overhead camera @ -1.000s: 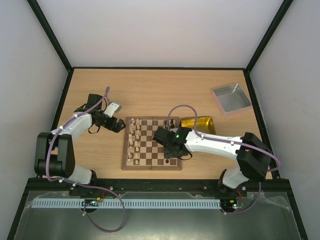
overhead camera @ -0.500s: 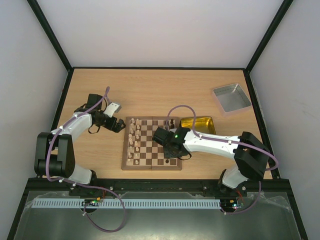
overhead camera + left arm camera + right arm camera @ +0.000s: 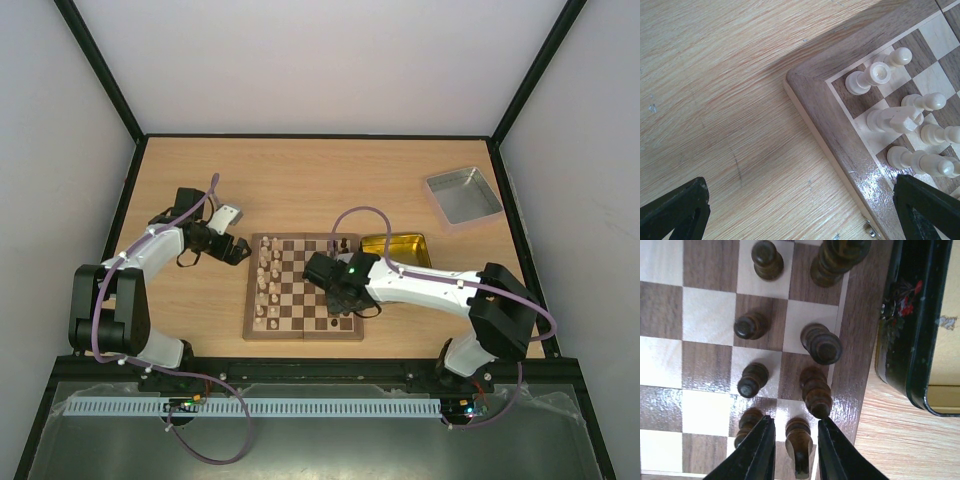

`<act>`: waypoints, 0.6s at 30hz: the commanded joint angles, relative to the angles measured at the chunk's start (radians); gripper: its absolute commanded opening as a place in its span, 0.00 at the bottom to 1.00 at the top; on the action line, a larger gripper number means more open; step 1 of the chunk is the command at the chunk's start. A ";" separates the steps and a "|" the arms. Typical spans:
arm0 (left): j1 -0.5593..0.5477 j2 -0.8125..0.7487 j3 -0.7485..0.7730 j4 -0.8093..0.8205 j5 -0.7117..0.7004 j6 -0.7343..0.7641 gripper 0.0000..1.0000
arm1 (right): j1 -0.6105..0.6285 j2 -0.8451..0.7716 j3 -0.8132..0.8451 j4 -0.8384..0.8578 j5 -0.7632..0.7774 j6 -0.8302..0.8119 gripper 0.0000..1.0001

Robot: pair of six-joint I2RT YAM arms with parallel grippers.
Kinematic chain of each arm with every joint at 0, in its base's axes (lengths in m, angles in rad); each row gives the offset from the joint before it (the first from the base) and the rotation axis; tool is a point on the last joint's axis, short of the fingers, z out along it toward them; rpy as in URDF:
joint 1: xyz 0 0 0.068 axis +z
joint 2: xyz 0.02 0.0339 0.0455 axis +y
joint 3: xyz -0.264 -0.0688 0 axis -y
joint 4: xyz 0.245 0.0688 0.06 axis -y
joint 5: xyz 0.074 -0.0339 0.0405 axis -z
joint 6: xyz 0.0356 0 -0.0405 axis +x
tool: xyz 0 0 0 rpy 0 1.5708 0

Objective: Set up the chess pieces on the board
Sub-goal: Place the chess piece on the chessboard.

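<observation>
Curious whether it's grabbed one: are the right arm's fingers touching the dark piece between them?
Cannot tell. In the right wrist view the fingers straddle the dark piece; board shows on one side, the other gap is too thin.

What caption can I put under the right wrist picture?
The right gripper straddles a dark chess piece on the board, next to a gold tin.

Left tool [image 3: 800, 212] spread wide; right tool [image 3: 796, 452] pointing down, fingers narrowly apart.
</observation>
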 commanded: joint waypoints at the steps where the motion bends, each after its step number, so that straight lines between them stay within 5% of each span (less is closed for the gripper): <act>1: -0.005 0.004 -0.008 0.000 0.003 0.000 1.00 | 0.005 0.003 0.049 -0.048 0.055 0.001 0.23; 11: -0.004 0.004 -0.009 -0.001 0.003 0.002 1.00 | -0.027 -0.053 0.110 -0.155 0.123 -0.005 0.24; 18: -0.006 0.002 -0.006 -0.003 0.009 0.002 1.00 | -0.321 -0.183 0.027 -0.150 0.101 -0.094 0.31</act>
